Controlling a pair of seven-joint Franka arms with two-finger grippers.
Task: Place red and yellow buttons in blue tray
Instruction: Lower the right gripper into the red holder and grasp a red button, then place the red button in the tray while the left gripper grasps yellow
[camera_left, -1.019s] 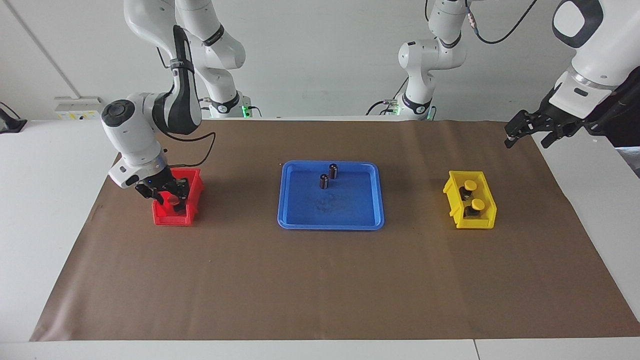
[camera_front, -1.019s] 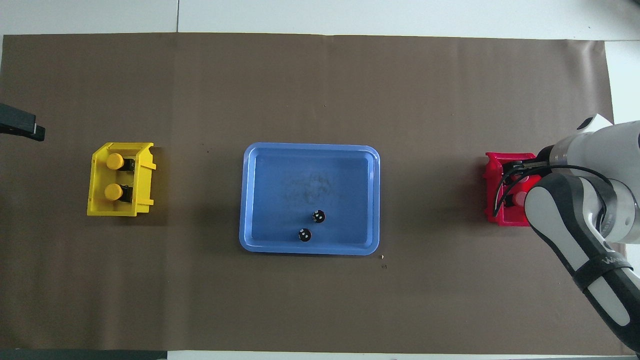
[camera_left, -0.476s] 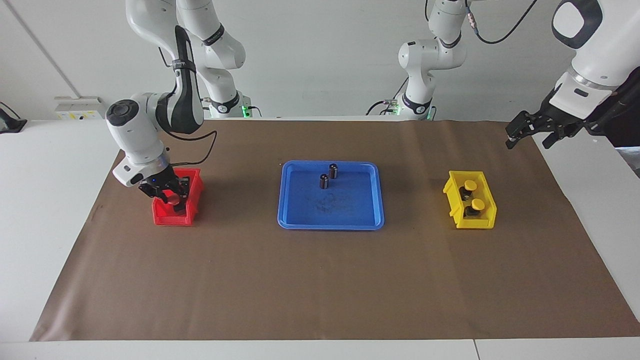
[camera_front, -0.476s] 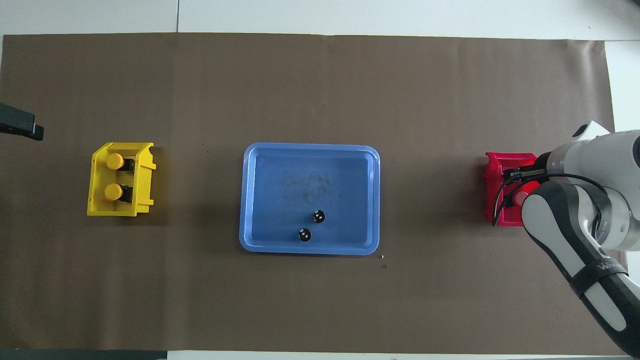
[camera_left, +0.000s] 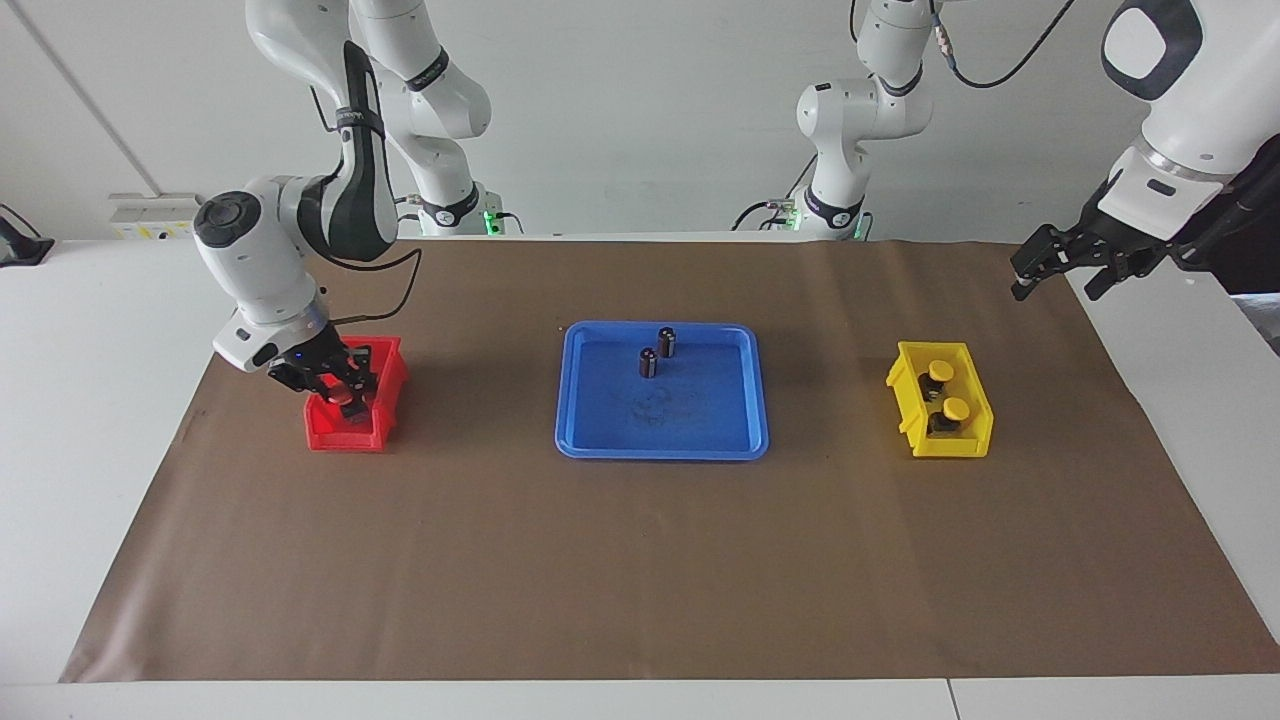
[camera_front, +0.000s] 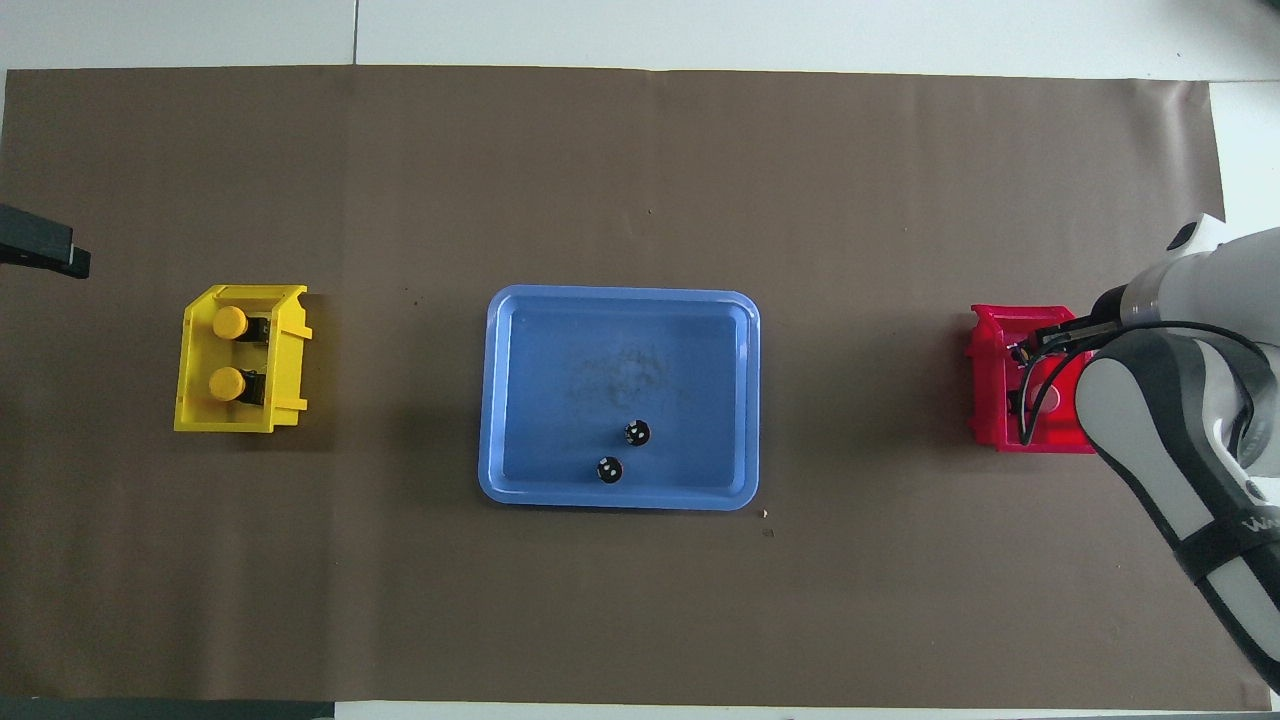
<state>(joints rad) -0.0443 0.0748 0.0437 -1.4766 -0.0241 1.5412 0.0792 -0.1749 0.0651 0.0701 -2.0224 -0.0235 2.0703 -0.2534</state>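
The blue tray (camera_left: 700, 425) lies mid-table, also in the overhead view (camera_front: 560, 390). Two yellow buttons (camera_left: 939, 371) (camera_left: 956, 408) sit in the yellow bin (camera_left: 905, 385) toward the left arm's end; they show from above too (camera_front: 229, 322) (camera_front: 227, 383). My right gripper (camera_left: 345, 388) is inside the red bin (camera_left: 345, 435), shut on a red button (camera_left: 349, 394) and slightly raised. From above, the arm hides part of that bin (camera_front: 990, 400). The second red button shows from above. My left gripper (camera_left: 1057, 272) waits open in the air over the mat's edge by the yellow bin.
Two small dark cylinders with silvery tops (camera_left: 667, 342) (camera_left: 648, 362) stand in the part of the tray nearer the robots, also seen from above (camera_front: 637, 433) (camera_front: 609, 469). A brown mat (camera_left: 640, 560) covers the table.
My right gripper has risen a little in the red bin and shifted toward the right arm's end of the table. The left arm has barely moved.
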